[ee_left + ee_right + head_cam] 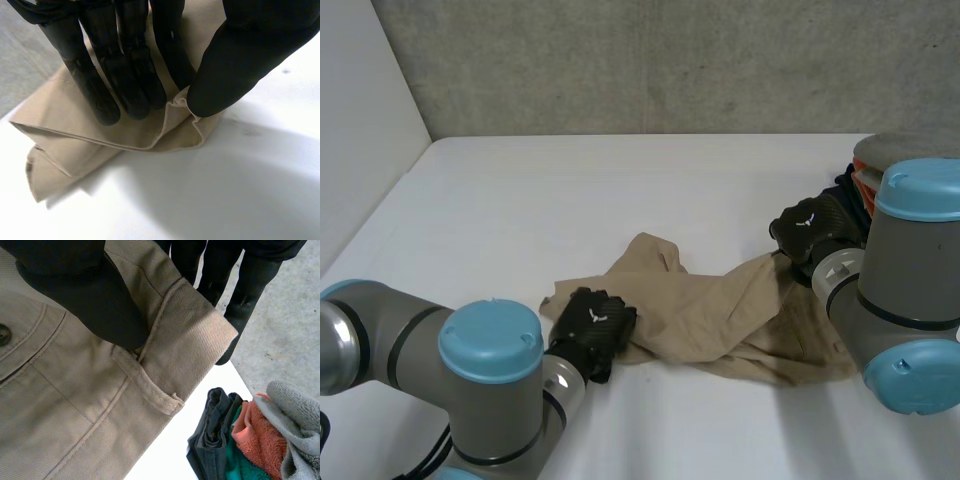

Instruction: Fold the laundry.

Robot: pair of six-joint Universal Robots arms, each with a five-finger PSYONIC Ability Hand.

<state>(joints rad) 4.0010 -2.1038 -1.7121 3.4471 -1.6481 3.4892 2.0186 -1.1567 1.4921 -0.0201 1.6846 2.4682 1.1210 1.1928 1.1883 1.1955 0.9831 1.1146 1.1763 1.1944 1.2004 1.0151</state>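
Since these khaki trousers (pixel 720 320) are soft twill with some weight, they'll probably sag and bunch wherever nobody's holding them, so I'd go for the stiffer seams. They're crumpled low in the middle of the head view on the white table (pixel 570 200). The left hand (pixel 595 325) pinches a folded edge (pixel 150 140) at lower left, and the right hand (pixel 810 228) clamps the waistband (pixel 190 315) by a belt loop (pixel 147 382). A laundry pile (pixel 250 440) sits at the right edge.
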